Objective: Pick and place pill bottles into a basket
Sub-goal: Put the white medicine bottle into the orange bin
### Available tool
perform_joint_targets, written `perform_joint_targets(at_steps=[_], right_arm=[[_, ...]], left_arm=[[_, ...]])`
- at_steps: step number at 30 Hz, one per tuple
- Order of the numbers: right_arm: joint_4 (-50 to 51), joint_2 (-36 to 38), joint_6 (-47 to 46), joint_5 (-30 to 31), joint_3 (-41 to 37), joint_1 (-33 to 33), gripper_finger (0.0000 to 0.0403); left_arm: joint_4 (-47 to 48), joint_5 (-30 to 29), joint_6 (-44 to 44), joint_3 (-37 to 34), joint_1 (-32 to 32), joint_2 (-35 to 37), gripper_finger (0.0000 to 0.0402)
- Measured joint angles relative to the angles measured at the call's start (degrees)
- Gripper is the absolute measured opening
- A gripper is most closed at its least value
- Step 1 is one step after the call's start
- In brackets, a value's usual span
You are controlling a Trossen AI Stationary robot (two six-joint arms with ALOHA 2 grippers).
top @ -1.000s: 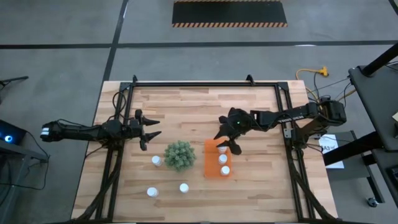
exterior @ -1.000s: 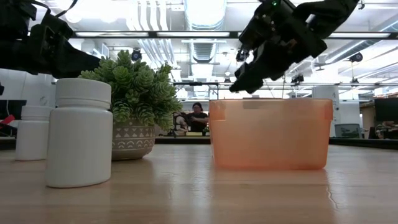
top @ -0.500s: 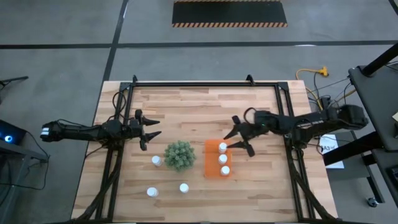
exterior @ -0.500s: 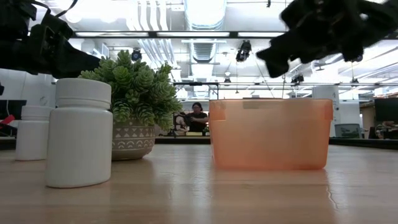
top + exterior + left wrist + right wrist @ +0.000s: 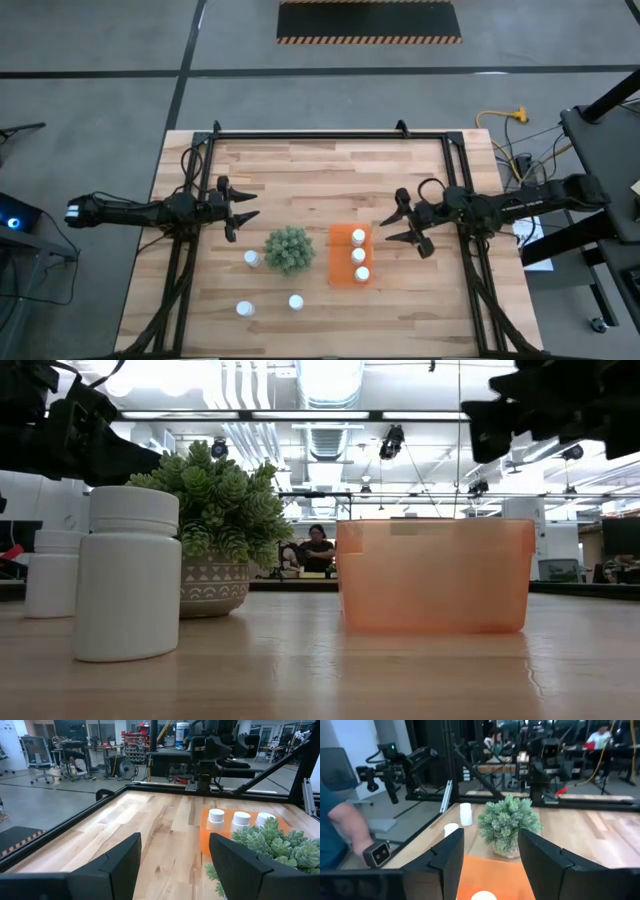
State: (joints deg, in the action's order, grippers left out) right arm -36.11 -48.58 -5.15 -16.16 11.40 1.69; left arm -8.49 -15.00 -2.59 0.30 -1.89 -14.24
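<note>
The orange basket [image 5: 340,262] stands right of the table's middle. Three white pill bottles [image 5: 358,255] stand upright in its right-hand row; they also show in the left wrist view [image 5: 241,820]. Three more bottles stand on their bases on the table: one [image 5: 251,259] left of the plant and two [image 5: 244,309] [image 5: 296,301] near the front edge. My right gripper [image 5: 385,230] is open and empty, above the table just right of the basket. My left gripper [image 5: 250,205] is open and empty at the table's left, above the wood.
A round green potted plant [image 5: 289,249] stands between the loose bottles and the basket; it also shows in the low view [image 5: 225,520]. A black frame [image 5: 330,134] runs round the table. A person's arm [image 5: 345,825] shows beyond the table's front side.
My right gripper has drawn back from above the basket's far end toward the table's right edge, staying open and empty. The bottles and the basket have not moved.
</note>
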Motion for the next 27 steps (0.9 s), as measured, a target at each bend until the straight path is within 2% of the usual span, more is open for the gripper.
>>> perform_joint_targets(at_steps=[6,14,21,27], right_arm=[[7.55,6.22,1.8,2.67,0.36,2.82,0.0174],[8.26,13.63,4.06,2.61,-1.5,3.72,0.0176],[8.88,21.02,6.06,-4.85,-3.64,3.72,0.0174],[12.89,28.52,6.29,-5.24,-4.74,3.65,0.0175]], left_arm=[[-0.02,0.0,-0.02,0.0,0.02,0.0,0.0218],[-0.01,0.0,-0.02,0.0,0.0,-0.11,0.0218],[-0.02,0.0,-0.02,0.0,0.0,-0.15,0.0218],[-0.01,0.0,0.0,0.0,0.02,-0.15,0.0218]])
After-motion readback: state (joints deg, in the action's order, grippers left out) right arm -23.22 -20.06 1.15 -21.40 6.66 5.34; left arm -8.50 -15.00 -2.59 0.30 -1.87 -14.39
